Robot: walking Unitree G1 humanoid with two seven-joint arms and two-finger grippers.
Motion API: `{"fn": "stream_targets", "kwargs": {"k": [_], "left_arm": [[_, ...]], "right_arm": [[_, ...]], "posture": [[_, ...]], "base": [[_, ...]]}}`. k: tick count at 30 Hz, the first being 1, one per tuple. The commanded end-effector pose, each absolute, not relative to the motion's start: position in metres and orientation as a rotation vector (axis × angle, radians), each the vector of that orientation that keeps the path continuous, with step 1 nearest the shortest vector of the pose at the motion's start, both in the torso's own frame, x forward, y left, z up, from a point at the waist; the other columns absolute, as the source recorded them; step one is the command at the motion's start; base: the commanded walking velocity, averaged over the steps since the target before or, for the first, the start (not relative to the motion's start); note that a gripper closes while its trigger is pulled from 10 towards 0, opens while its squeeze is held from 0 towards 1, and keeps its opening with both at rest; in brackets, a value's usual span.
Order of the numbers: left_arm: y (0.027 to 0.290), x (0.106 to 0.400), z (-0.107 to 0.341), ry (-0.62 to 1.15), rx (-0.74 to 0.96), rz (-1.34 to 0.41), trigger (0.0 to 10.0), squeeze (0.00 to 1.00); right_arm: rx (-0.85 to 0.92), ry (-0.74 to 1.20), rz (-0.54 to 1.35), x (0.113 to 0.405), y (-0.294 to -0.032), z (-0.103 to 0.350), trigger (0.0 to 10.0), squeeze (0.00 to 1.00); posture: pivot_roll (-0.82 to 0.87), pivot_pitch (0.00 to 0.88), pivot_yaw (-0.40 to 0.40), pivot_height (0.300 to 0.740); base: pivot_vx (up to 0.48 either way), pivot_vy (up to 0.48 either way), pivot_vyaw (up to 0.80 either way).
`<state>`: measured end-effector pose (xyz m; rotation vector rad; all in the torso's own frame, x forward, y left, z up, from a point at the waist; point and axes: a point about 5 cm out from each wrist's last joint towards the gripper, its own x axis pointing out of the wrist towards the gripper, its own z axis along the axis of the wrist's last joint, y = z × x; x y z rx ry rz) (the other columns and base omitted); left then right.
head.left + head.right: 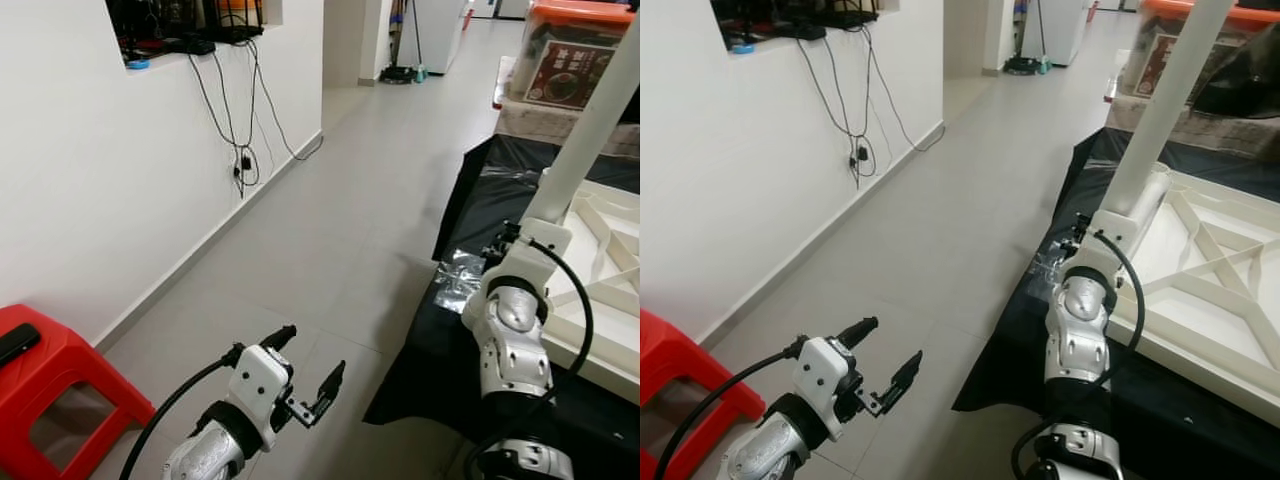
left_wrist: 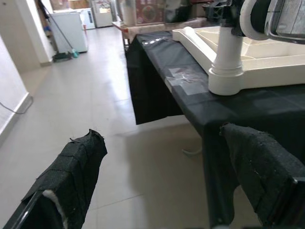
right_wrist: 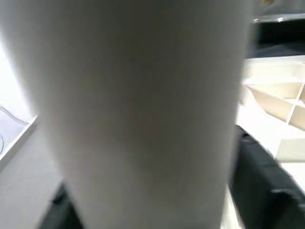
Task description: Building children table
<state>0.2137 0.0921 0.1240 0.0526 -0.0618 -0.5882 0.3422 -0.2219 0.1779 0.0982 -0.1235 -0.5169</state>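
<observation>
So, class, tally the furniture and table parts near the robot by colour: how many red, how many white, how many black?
Red: 1, the plastic stool
White: 2, the table leg in the right claw and the upturned tabletop
Black: 1, the cloth under the tabletop
Total: 4

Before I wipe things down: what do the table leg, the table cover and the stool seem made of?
Table leg: smooth, matte white, probably plastic or painted wood. Table cover: thin, glossy black sheeting, wrinkled with shiny highlights, likely plastic film. Stool: red moulded plastic, slightly glossy.
</observation>
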Motion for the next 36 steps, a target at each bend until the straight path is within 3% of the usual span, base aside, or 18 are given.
{"fn": "stream_targets", "kwargs": {"k": [1, 5, 6, 10, 13, 20, 23, 36], "left_arm": [[0.092, 0.213, 0.117, -0.024, 0.051, -0.591, 10.0, 0.0], [0.092, 0.213, 0.117, -0.023, 0.051, -0.591, 10.0, 0.0], [0.093, 0.213, 0.117, -0.022, 0.051, -0.592, 10.0, 0.0], [0.092, 0.213, 0.116, -0.018, 0.05, -0.594, 10.0, 0.0], [0.092, 0.213, 0.115, -0.018, 0.05, -0.594, 10.0, 0.0], [0.092, 0.214, 0.115, -0.015, 0.049, -0.592, 10.0, 0.0], [0.092, 0.214, 0.115, -0.015, 0.049, -0.591, 10.0, 0.0], [0.093, 0.218, 0.114, -0.013, 0.054, -0.588, 10.0, 0.0]], "right_arm": [[0.11, -0.144, -0.481, 0.343, -0.215, 0.177, 10.0, 0.87], [0.106, -0.157, -0.459, 0.343, -0.212, 0.179, 10.0, 0.87], [0.107, -0.189, -0.419, 0.343, -0.211, 0.182, 10.0, 0.0], [0.18, -0.208, -0.048, 0.351, -0.196, 0.185, 10.0, 0.0], [0.128, -0.192, 0.061, 0.352, -0.2, 0.185, 10.0, 0.0], [0.041, -0.197, -0.125, 0.341, -0.235, 0.175, 10.0, 0.0], [0.046, -0.202, -0.137, 0.336, -0.237, 0.171, 10.0, 0.0], [0.052, -0.204, -0.08, 0.27, -0.209, 0.151, 10.0, 0.0]], "posture": [[0.1, 0.056, -0.011, 0.74], [0.1, 0.056, -0.011, 0.74], [0.09, 0.053, -0.009, 0.74], [0.09, 0.047, -0.009, 0.74], [0.09, 0.044, -0.012, 0.74], [0.09, 0.048, -0.018, 0.74], [0.09, 0.048, -0.018, 0.74], [0.07, 0.054, -0.01, 0.74]], "base": [[0.0, 0.0, 0.0], [0.0, 0.0, 0.0], [0.0, 0.0, 0.0], [0.0, 0.0, 0.0], [0.0, 0.0, 0.0], [0.0, 0.0, 0.0], [0.0, 0.0, 0.0], [0.0, 0.0, 0.0]]}}
